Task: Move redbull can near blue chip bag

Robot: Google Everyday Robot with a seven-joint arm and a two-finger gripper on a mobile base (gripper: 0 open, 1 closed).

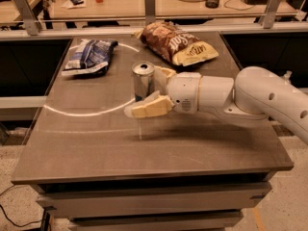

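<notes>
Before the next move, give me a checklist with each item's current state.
1. Redbull can upright on the table: ok.
2. Gripper at the can, reaching in from the right: ok.
3. Grip on the can secure: cannot tell.
4. Blue chip bag in view, far left of the table: ok.
5. Brown chip bag off the path, behind and right of the can: ok.
6. Can near the blue chip bag: not ok.
</notes>
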